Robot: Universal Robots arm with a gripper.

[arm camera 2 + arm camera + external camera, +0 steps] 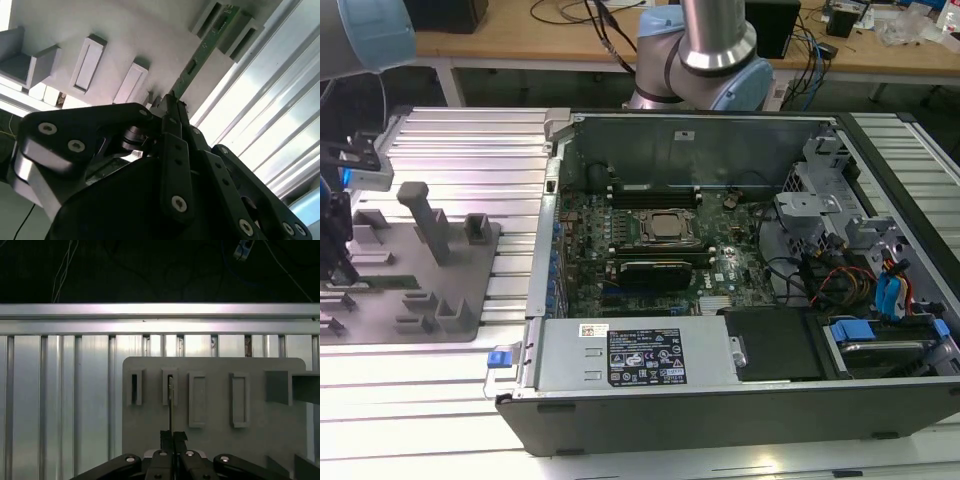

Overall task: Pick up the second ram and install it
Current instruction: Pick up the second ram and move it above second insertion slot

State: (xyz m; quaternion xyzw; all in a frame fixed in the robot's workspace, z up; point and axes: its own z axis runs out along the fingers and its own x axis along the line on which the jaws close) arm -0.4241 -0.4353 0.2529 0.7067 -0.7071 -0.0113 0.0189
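Note:
The second ram [196, 62] is a slim green board stick, seen edge-on in the first wrist view as a thin line [170, 405]. Its far end sits between two raised blocks of the grey fixture [115, 30]. My gripper [173, 104] is shut on the near end of the stick, its black fingers [165, 440] pressed together around it. In the exterior view the gripper [336, 262] hangs low over the fixture [460, 255] at that view's far left, well away from the open computer case [720, 400].
The case holds a motherboard with a processor socket [665, 228] and long black memory slots [655, 194] beside it. Grey posts [425, 215] rise from the fixture. Ribbed aluminium table [60, 390] surrounds everything. The arm's base [705, 60] stands behind the case.

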